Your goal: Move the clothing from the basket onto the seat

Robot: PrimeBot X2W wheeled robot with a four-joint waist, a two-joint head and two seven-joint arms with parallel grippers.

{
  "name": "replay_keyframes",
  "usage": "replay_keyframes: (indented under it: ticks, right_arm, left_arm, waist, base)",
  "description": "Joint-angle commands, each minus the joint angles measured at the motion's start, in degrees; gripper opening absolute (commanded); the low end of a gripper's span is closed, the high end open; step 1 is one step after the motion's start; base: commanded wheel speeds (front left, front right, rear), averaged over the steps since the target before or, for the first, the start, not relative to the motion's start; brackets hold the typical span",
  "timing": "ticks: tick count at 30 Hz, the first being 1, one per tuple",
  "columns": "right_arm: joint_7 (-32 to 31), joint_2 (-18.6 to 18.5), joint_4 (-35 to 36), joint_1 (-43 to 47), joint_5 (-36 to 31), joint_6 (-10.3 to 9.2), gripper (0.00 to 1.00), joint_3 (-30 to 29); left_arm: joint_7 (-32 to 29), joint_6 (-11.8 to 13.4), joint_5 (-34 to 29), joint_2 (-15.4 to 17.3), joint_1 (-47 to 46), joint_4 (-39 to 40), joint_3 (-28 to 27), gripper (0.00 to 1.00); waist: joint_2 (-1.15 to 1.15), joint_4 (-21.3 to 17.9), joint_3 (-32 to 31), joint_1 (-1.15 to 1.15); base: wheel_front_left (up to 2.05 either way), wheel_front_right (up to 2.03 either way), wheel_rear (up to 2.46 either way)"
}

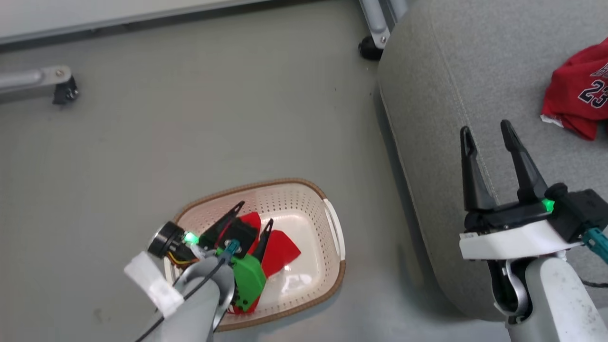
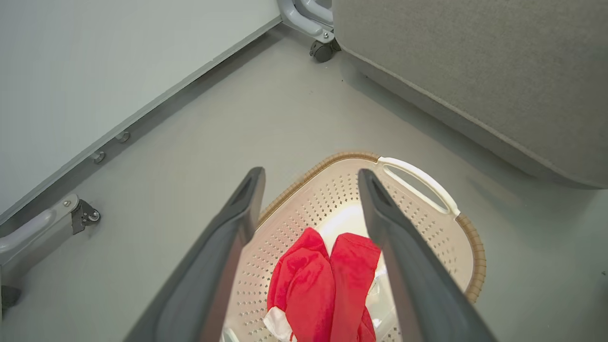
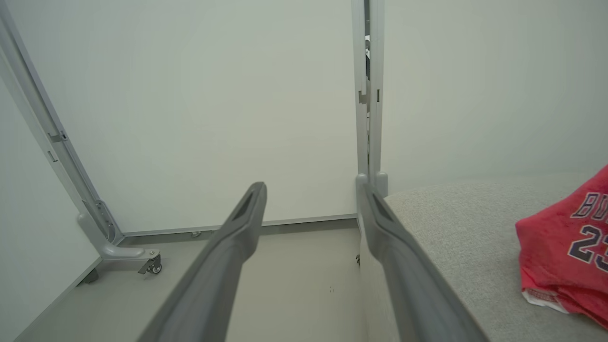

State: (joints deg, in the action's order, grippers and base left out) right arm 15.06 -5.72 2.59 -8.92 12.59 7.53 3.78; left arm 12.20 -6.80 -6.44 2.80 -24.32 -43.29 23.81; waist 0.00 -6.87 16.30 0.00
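The cream basket (image 1: 327, 266) stands on the floor left of the grey seat (image 1: 437, 95). A crumpled red piece with white trim (image 2: 323, 289) lies inside the basket (image 2: 446, 237). My left gripper (image 1: 254, 216) hangs open over the basket, its two fingers spread on either side of that red piece (image 1: 280, 254), tips above the cloth. The red "23" jersey (image 1: 577, 90) lies bunched on the seat at the far right. My right gripper (image 1: 489, 135) is open above the seat's left edge, nothing between its fingers, the jersey (image 3: 567, 251) off to its right.
Grey metal frame legs with castors stand on the floor at the upper left (image 1: 64, 90) and by the seat's far corner (image 1: 370, 47). A pale wall panel (image 3: 213, 109) runs along the back. Grey floor (image 1: 213, 118) lies between the basket and the wall.
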Motion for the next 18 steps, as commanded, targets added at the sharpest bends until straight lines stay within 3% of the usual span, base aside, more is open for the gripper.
replay_keyframes:
  ticks: [1,11,18]
  right_arm:
    - [0.18,0.25,0.64,-1.92,0.06,-0.08,1.0,-0.15]
    - [0.19,1.24,4.07,-8.77,0.11,-0.08,1.0,-0.02]
    - [0.18,1.82,6.57,-11.89,0.61,-0.09,1.0,0.08]
  left_arm:
    - [-1.01,0.05,-0.49,0.31,-3.39,-2.22,0.62,1.0]
    - [-7.2,-0.58,0.1,0.71,-17.69,-18.31,4.65,1.0]
    - [-11.48,-0.68,-2.62,2.36,-24.63,-25.24,8.7,1.0]
  waist:
    - [0.0,-3.22,11.48,0.0]
    - [0.0,-6.86,24.23,0.0]
    - [0.0,-8.42,30.76,0.0]
  base:
    - [0.0,0.0,0.0]
    - [0.0,0.0,0.0]
    - [0.0,0.0,0.0]
